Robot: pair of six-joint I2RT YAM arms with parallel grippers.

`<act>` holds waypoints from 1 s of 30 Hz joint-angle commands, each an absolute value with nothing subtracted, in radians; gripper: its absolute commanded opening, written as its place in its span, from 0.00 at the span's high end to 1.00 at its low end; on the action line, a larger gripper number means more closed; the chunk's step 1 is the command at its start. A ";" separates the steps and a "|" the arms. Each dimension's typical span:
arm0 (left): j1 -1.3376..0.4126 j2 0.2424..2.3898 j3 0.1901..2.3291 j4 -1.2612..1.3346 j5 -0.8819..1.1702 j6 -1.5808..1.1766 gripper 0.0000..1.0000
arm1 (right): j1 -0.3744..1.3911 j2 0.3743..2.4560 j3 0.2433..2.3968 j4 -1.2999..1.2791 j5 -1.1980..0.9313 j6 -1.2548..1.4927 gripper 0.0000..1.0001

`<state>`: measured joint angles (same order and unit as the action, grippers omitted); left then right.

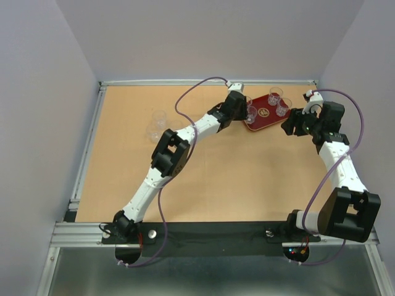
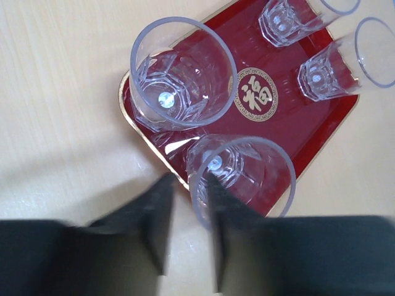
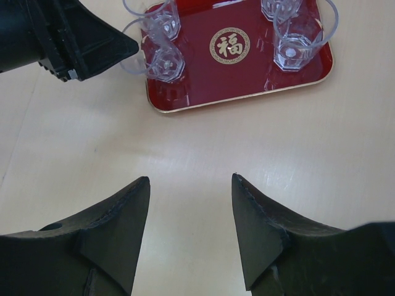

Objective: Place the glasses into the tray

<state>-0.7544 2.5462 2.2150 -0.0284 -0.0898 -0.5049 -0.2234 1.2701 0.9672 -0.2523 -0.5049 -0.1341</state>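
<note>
We see a tan tabletop (image 1: 234, 179) within pale walls (image 1: 203, 37). One tray (image 3: 247, 80) bears four glasses (image 3: 295, 46); three stand apart. The left gripper (image 2: 188, 185), slightly parted, straddles a rim; the right gripper (image 3: 191, 180) gapes empty.

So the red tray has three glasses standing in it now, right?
Not quite: four glasses stand in the red tray, not three, two at each end. The right wrist view shows them all.
</note>
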 commanded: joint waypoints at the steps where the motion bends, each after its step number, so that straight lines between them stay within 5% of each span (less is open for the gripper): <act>1: -0.770 2.514 2.290 0.020 -0.107 -0.505 0.50 | -0.230 1.241 0.960 -0.198 -0.505 -0.132 0.39; 21: -0.782 2.221 2.128 0.103 -0.035 -0.388 0.27 | -0.230 1.233 0.942 -0.199 -0.586 -0.170 0.39; 30: -0.769 1.798 1.690 0.153 -0.161 -0.238 0.06 | -0.230 1.241 0.923 -0.201 -0.732 -0.187 0.27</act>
<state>-0.7769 1.9835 1.8256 0.1059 -0.0822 -0.3325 -0.2234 1.2606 0.9352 -0.2447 -0.6415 -0.1669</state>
